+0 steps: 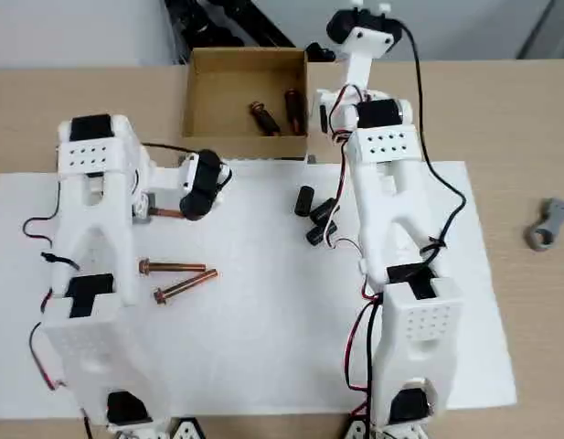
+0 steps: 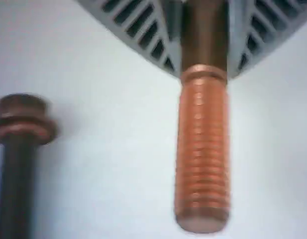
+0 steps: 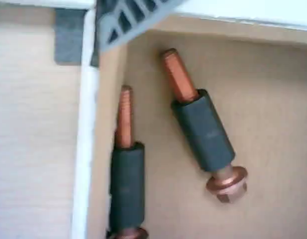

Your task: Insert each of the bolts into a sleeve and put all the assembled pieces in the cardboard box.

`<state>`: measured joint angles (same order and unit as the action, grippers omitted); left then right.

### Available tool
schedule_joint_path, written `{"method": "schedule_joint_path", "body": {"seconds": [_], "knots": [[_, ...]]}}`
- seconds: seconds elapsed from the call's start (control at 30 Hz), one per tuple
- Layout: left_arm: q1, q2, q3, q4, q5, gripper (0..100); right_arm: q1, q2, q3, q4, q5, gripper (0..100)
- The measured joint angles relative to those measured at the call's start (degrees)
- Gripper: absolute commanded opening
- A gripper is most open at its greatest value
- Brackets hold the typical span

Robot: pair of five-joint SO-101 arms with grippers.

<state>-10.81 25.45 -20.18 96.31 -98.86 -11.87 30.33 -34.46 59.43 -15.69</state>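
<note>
My left gripper is shut on a copper bolt just above the white mat; its threaded end sticks out past the grey jaw. Two loose bolts lie on the mat near the left arm, and one of them appears beside the held bolt. Three black sleeves lie clustered at mid-mat. The cardboard box holds two assembled pieces, side by side near its right wall. My right gripper hangs over the box's right rim.
The white mat covers most of the wooden table. A small grey part lies on bare wood at the far right. Cables run along the right arm next to the sleeves.
</note>
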Motion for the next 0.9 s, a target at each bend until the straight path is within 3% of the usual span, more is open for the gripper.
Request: {"method": "schedule_joint_path", "body": {"seconds": [0.17,0.4,0.6,0.77,0.9], "knots": [[0.0,0.26,-0.09,-2.02,-1.58,1,-0.09,0.0,0.0,0.0,0.0,18.8],[0.09,3.16,-0.53,-2.2,-1.93,14,-0.09,0.0,0.0,0.0,0.0,18.8],[0.18,3.25,-0.62,-2.46,-1.67,15,-0.09,0.0,0.0,0.0,0.0,18.8],[0.44,3.34,-2.9,-3.96,6.42,18,-0.09,0.0,0.0,0.0,0.0,18.8],[0.79,3.34,-5.1,-4.04,21.54,18,-0.09,0.0,0.0,0.0,0.0,18.8]]}}
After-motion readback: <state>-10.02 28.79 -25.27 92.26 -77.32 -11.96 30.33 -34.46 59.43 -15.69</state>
